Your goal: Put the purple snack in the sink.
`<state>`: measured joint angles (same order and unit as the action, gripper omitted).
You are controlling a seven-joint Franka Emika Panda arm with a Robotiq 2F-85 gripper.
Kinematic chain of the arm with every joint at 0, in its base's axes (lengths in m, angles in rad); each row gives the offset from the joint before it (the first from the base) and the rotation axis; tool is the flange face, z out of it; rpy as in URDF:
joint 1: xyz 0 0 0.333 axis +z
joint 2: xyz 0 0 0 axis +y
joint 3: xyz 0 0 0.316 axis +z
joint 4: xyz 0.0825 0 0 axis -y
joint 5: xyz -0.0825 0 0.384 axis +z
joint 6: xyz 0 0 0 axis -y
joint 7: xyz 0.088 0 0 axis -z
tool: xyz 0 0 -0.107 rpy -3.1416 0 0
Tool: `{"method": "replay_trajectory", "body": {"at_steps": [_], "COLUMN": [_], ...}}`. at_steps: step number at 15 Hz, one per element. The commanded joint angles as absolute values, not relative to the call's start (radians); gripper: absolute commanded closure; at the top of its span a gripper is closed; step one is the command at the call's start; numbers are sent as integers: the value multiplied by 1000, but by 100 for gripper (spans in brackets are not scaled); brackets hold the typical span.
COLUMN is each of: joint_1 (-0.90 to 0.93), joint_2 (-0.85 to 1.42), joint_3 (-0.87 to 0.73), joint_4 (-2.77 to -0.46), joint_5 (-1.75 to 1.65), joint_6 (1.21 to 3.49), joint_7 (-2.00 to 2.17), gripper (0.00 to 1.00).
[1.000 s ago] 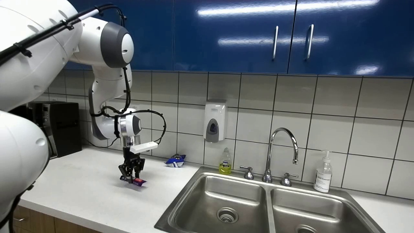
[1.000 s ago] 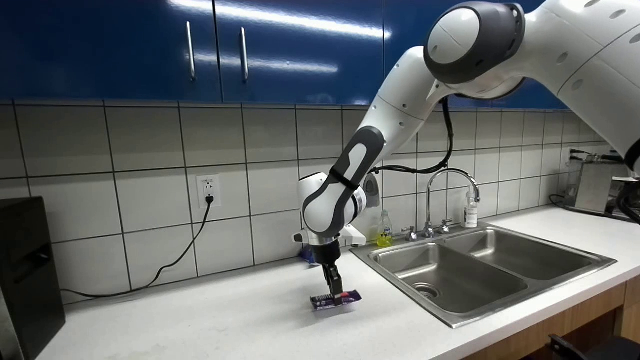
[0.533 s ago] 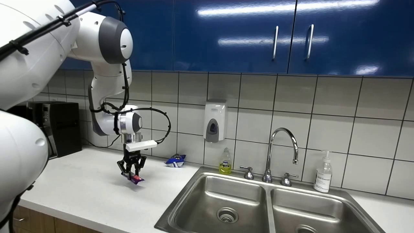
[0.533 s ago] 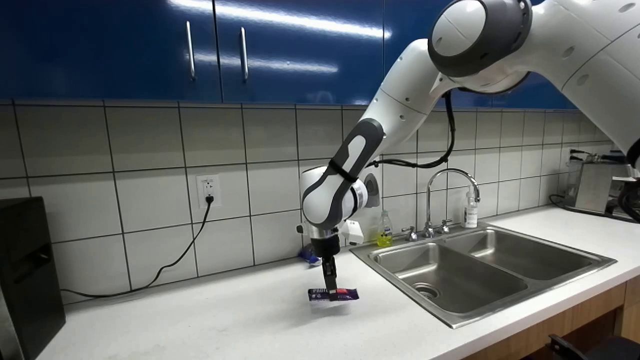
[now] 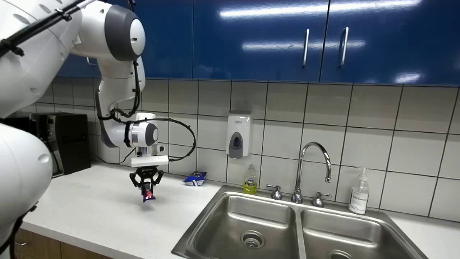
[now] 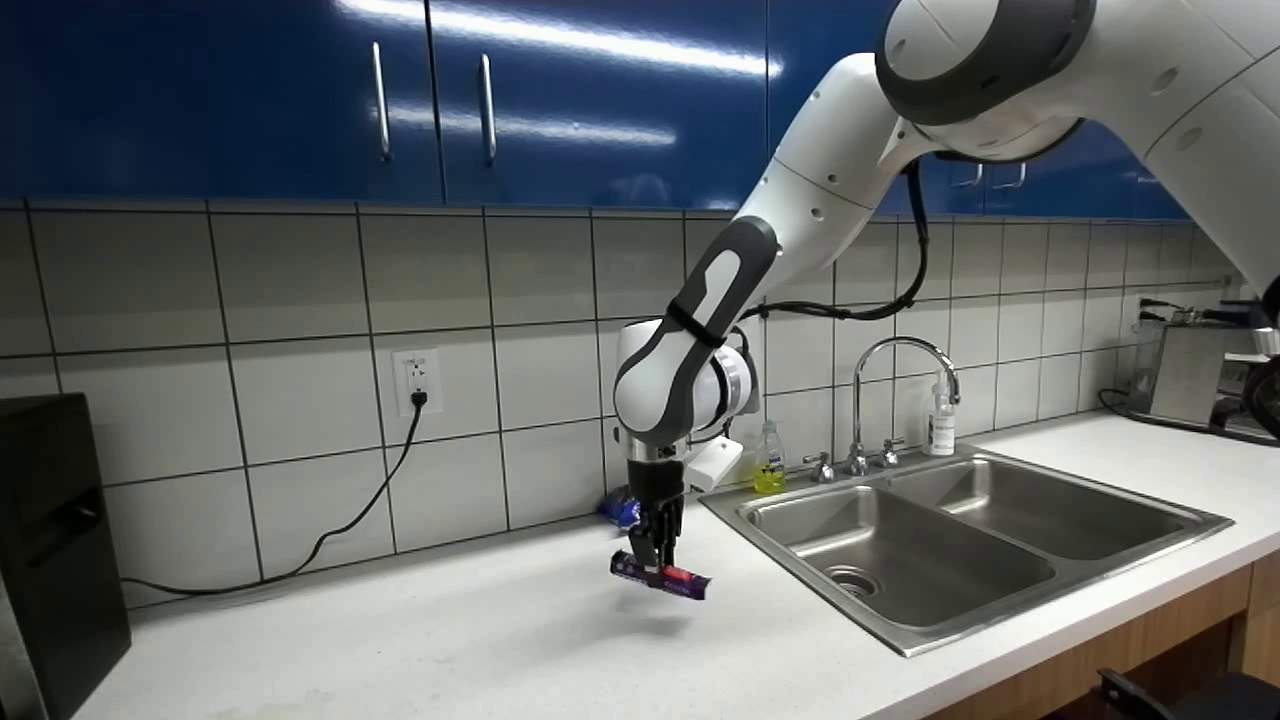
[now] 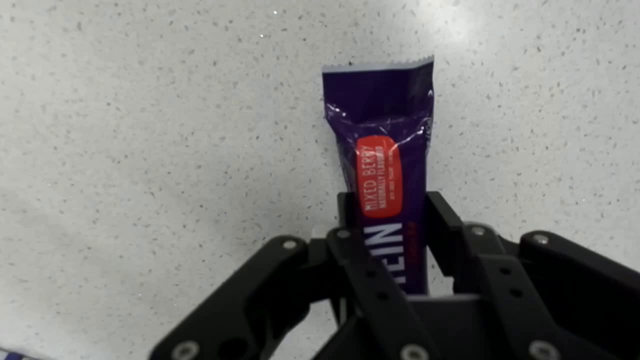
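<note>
Sink (image 6: 935, 552): goal. Gripper (image 7: 392, 216): outside sink, clamped across width of snack (image 7: 382, 150). Snack aloft, apart from sink; probably light, firmish, slick-wrapped. Hold near thick middle looks right; flat crimped end would likely fold or slip.

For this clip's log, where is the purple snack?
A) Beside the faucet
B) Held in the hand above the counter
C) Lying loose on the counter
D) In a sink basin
B: in the wrist view the hand pinches the purple snack by its long sides, and an exterior view shows a gap between it and the counter.
</note>
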<state>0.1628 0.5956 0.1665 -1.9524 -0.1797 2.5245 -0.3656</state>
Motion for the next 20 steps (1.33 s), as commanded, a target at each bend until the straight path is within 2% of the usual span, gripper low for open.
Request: {"method": "replay_trajectory", "body": {"at_steps": [1, 10, 20], "joint_1": [165, 215, 180], "joint_2": [525, 466, 390], "joint_3": [149, 41, -75], "joint_4": [-2034, -2122, -2240], "joint_5": [-147, -130, -95], "joint_6": [2596, 2739, 2783], "joint_7": [-210, 147, 296], "gripper": [88, 88, 88]}}
